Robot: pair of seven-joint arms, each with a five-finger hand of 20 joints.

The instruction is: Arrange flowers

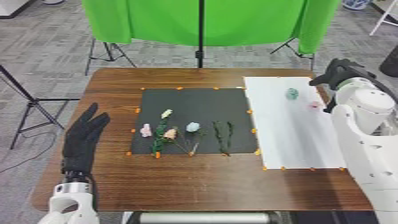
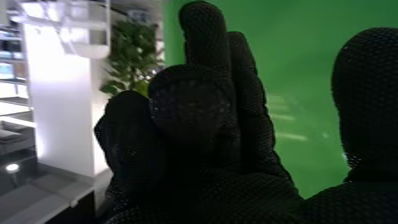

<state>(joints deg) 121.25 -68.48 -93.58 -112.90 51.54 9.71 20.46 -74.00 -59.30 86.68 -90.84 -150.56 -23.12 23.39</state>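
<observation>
Wooden table [image 1: 209, 187], left hand [image 1: 83, 140] fingers half spread; right hand [image 1: 342, 72] fingers loose, thumb apart, by far right corner. Flowers [image 1: 193, 127] on black mat [image 1: 182, 96] and white sheet [image 1: 289, 132]; best pinch stems low, sparing petals.

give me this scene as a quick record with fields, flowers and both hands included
table: brown wood
dark mat: pink flower at left, peach flower, pale blue flower, green stems at right
white sheet: green flower, pale pink flower
left hand: open, left of the mat
right hand: partly open, by the sheet's far right corner
</observation>
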